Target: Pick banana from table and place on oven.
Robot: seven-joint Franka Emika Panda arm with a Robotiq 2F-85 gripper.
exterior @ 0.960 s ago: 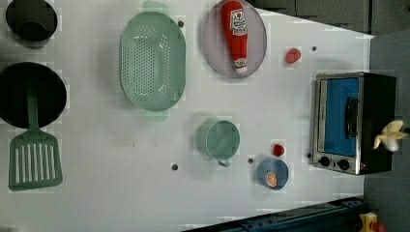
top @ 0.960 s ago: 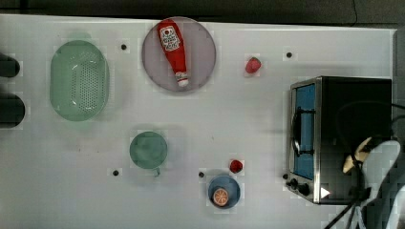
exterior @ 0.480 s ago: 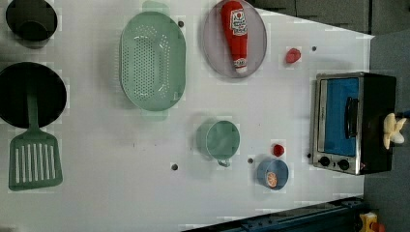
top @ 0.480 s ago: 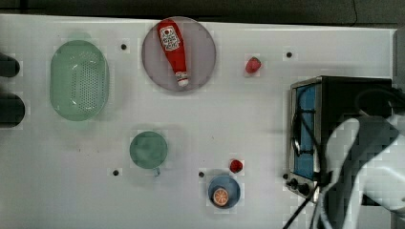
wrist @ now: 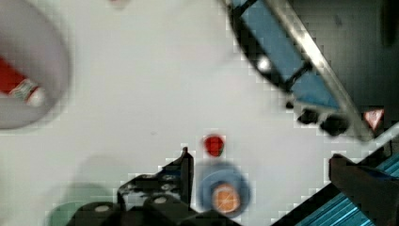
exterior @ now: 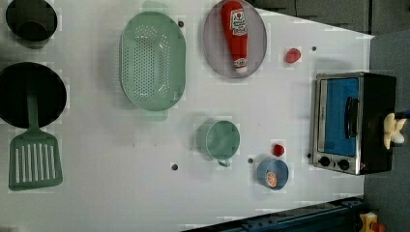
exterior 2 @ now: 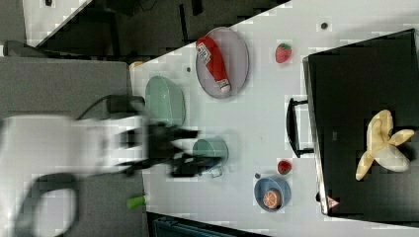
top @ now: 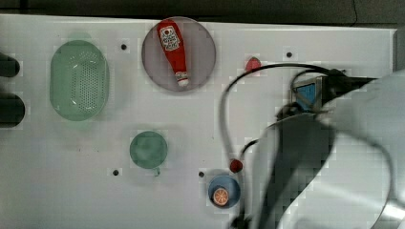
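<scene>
The pale yellow banana [exterior 2: 383, 143] lies with its peel flaps splayed on the oven's black top [exterior 2: 356, 89], free of the gripper. In the left view the banana [exterior: 392, 130] sits at the far right edge of the oven [exterior: 372, 92]. My gripper [exterior 2: 190, 147] hangs blurred above the white table [exterior: 121, 183], high up near the oven's door. It is open, and in the wrist view the gripper [wrist: 259, 157] holds nothing, with the oven's door [wrist: 282, 61] off to one side. In the top view my arm [top: 334, 157] covers most of the oven [top: 305, 93].
A ketchup bottle [exterior: 234, 29] lies on a grey plate. A green colander [exterior: 152, 60], green cup [exterior: 222, 140], blue bowl with an orange slice [exterior: 272, 174] and two small red fruits [exterior: 292, 55] [exterior: 278, 150] sit on the table. Black pans and a green spatula [exterior: 34, 159] are at the left view's left.
The arm has swung away from the oven top and now looms large in the top view, hiding the oven. The banana stays on the oven.
</scene>
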